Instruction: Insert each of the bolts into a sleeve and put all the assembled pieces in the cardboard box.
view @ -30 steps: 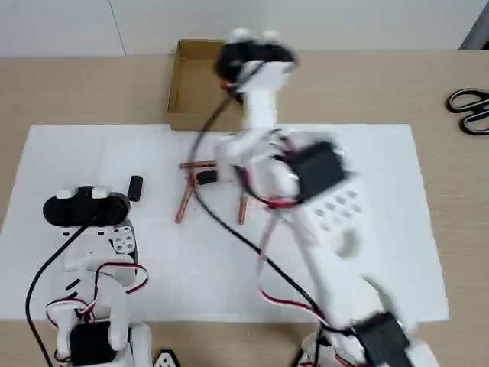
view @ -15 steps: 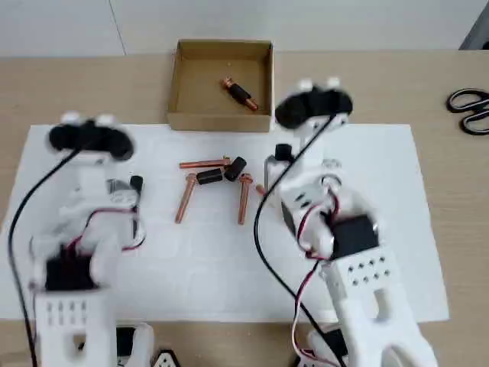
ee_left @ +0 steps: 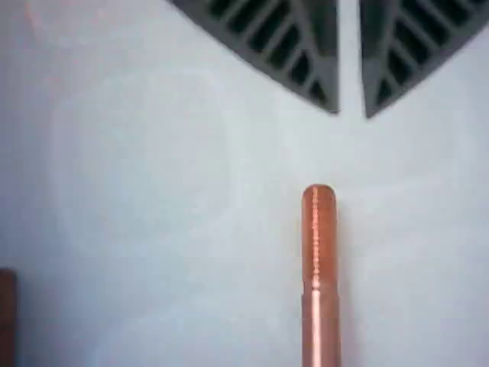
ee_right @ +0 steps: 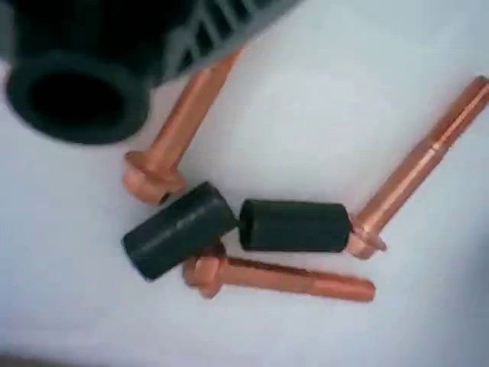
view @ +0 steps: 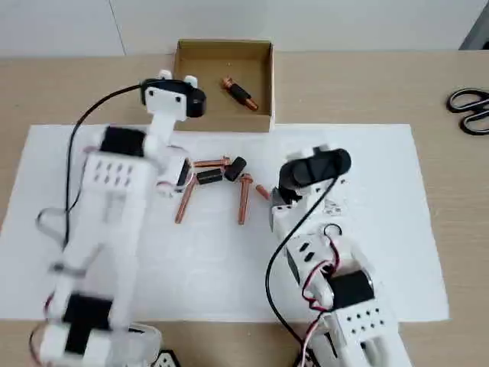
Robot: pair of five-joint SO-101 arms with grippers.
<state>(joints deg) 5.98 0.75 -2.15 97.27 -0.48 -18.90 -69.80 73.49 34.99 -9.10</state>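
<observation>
At twelve o'clock on the table, seen from above, the cardboard box (view: 183,84) holds one assembled piece (view: 239,92); at six o'clock from it, on the white sheet (view: 397,229), the loose bolts (view: 244,197) and two free sleeves (view: 208,177) lie clustered together; my left arm (view: 114,199) stretches from seven o'clock up to the cluster's nine o'clock side; my right arm (view: 336,290) comes from five o'clock, its wrist at the cluster's four o'clock; scissors (view: 467,107) lie well apart at two o'clock.

From my left wrist, my left gripper (ee_left: 350,107) hangs over bare sheet, fingertips parted by a narrow gap with nothing between them; a copper bolt (ee_left: 318,267) points its tip at that gap, near but apart.

From my right wrist, my right gripper (ee_right: 164,53) is clamped on a black sleeve (ee_right: 76,95), bore toward the camera; beyond it three loose bolts lie around the free sleeves, which touch each other; two bolt heads rest against them.
</observation>
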